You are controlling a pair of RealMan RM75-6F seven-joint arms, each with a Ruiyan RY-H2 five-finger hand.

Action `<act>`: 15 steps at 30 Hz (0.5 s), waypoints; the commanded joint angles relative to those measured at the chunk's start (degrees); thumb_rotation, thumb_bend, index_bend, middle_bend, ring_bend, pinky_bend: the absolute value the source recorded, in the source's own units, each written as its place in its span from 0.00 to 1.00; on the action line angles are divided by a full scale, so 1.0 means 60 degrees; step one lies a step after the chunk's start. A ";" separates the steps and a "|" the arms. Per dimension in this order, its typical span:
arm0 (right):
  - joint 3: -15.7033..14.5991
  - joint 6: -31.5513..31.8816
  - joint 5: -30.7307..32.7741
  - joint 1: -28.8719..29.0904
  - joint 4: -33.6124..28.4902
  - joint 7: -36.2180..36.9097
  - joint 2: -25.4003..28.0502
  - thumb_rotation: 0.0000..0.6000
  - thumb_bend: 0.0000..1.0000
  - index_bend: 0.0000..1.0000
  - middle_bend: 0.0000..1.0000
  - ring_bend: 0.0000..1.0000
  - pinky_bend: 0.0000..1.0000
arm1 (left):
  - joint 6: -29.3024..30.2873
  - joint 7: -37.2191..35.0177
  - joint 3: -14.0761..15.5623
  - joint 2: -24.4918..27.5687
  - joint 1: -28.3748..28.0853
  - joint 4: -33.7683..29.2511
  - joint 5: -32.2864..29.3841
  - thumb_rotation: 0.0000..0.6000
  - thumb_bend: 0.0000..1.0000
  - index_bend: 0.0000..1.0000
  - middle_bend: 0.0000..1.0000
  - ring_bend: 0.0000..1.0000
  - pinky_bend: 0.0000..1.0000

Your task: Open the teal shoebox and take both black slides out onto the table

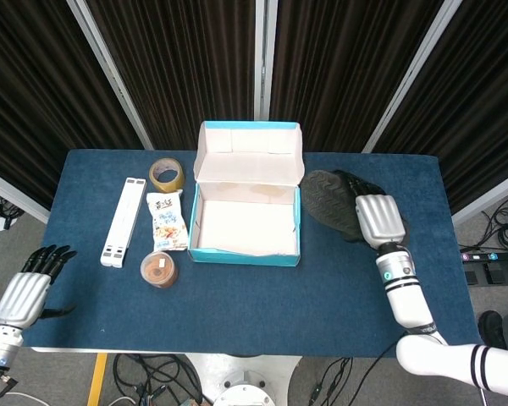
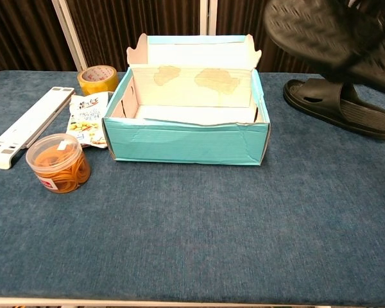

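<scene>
The teal shoebox [image 1: 245,218] stands open in the middle of the table, lid tipped back, and its white inside shows bare [image 2: 187,114]. My right hand [image 1: 379,220] grips one black slide [image 1: 324,200], sole turned up, in the air just right of the box. In the chest view this slide [image 2: 311,32] is a blur above the other black slide [image 2: 341,106], which lies on the table at the right. From the head view the resting slide is mostly hidden under the held one and the hand. My left hand [image 1: 25,293] hangs off the table's front left corner, fingers apart, holding nothing.
Left of the box lie a tape roll [image 1: 165,174], a snack bag [image 1: 166,222], a long white stand [image 1: 123,221] and a round tub of rubber bands [image 2: 58,163]. Blue cloth covers the table, and dark curtains hang behind it.
</scene>
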 commanded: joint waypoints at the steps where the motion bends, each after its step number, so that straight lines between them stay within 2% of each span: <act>1: -0.0557 -0.0376 -0.0226 -0.0593 0.0815 0.0908 -0.0121 1.00 0.30 0.17 0.37 0.38 0.59 | 0.0006 0.0027 -0.0013 -0.0004 -0.0012 -0.0011 -0.0003 1.00 0.12 0.11 0.06 0.00 0.06; 4: -0.0697 -0.0622 -0.0524 -0.0809 0.1418 0.1546 -0.0382 1.00 0.30 0.17 0.37 0.38 0.59 | 0.0114 0.0017 -0.0060 -0.0076 -0.0001 0.0014 0.0008 1.00 0.12 0.11 0.06 0.00 0.06; 11: -0.0609 -0.1133 -0.0634 -0.0889 0.2245 0.2258 -0.0862 1.00 0.29 0.17 0.36 0.38 0.59 | 0.0149 0.0086 -0.0064 -0.0086 -0.0005 0.0034 0.0015 1.00 0.12 0.11 0.06 0.00 0.07; 13: -0.0587 -0.1358 -0.0578 -0.0851 0.2374 0.2317 -0.0931 1.00 0.24 0.15 0.34 0.36 0.57 | 0.0103 0.0102 -0.0033 -0.0079 -0.0005 0.0041 0.0009 1.00 0.12 0.11 0.06 0.00 0.07; 15: -0.0587 -0.1629 -0.0584 -0.0783 0.2462 0.2343 -0.0905 1.00 0.15 0.08 0.28 0.28 0.51 | 0.0089 0.0108 -0.0014 -0.0068 -0.0003 0.0038 0.0012 1.00 0.12 0.11 0.06 0.00 0.07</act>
